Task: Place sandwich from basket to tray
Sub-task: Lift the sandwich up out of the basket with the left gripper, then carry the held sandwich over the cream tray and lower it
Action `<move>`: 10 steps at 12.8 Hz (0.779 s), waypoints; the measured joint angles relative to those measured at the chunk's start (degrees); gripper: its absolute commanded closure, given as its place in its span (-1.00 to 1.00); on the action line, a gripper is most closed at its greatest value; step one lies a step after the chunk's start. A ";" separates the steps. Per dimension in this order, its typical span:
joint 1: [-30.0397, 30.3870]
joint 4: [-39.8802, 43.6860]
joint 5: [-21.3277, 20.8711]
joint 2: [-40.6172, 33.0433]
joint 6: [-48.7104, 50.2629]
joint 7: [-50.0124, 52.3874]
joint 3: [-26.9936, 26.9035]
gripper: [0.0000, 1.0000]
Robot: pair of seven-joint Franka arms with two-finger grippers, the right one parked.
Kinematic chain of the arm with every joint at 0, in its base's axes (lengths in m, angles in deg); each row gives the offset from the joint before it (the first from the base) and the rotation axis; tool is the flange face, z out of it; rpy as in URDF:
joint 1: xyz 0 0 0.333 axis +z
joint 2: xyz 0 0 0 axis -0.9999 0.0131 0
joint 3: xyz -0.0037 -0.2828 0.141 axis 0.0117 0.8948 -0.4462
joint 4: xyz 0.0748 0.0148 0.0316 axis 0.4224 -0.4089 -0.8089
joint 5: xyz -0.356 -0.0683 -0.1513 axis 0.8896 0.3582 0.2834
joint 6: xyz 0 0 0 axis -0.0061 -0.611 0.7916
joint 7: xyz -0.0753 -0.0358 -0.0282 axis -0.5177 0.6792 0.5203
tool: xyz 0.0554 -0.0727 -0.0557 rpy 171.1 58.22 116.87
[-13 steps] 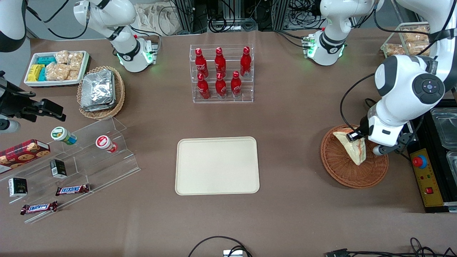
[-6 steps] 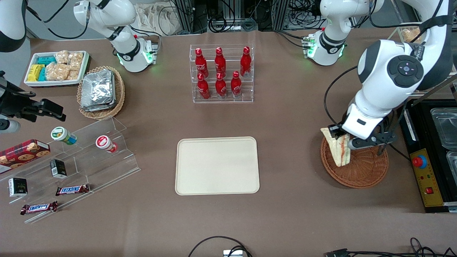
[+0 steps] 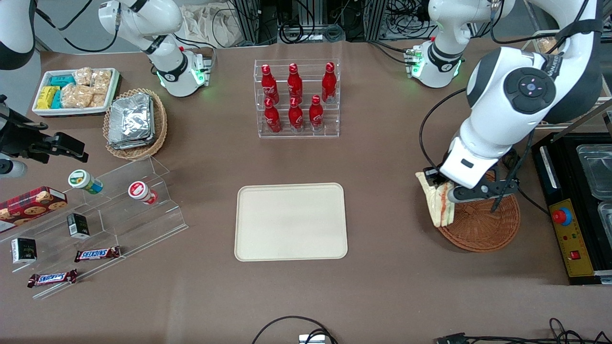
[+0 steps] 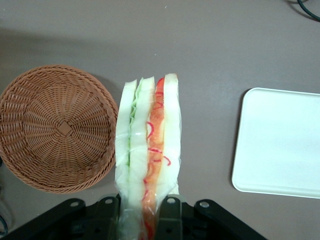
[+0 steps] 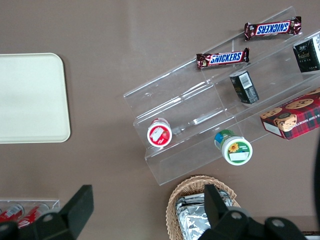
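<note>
My left gripper [image 3: 442, 187] is shut on the sandwich [image 3: 439, 206], a wedge of white bread with red and green filling in clear wrap. It hangs in the air over the basket's rim that faces the tray. In the left wrist view the sandwich [image 4: 148, 150] sticks out from between the gripper [image 4: 145, 220] fingers, beside the round reddish-brown basket [image 4: 55, 127]. The basket [image 3: 483, 224] holds nothing that I can see. The cream tray [image 3: 290, 221] lies flat in the middle of the table, bare, and its corner shows in the left wrist view [image 4: 280, 140].
A clear rack of red bottles [image 3: 296, 98] stands farther from the camera than the tray. A black control box [image 3: 571, 234] with a red button sits beside the basket. A tan basket of foil packets [image 3: 135, 122] and an acrylic snack stand [image 3: 95, 224] lie toward the parked arm's end.
My gripper has lifted the sandwich out of the basket and carried it toward the tray, from over the basket's middle to over its tray-side rim.
</note>
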 measured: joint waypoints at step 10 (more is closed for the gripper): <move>-12.97 15.35 -7.15 16.18 1.52 3.24 0.22 0.69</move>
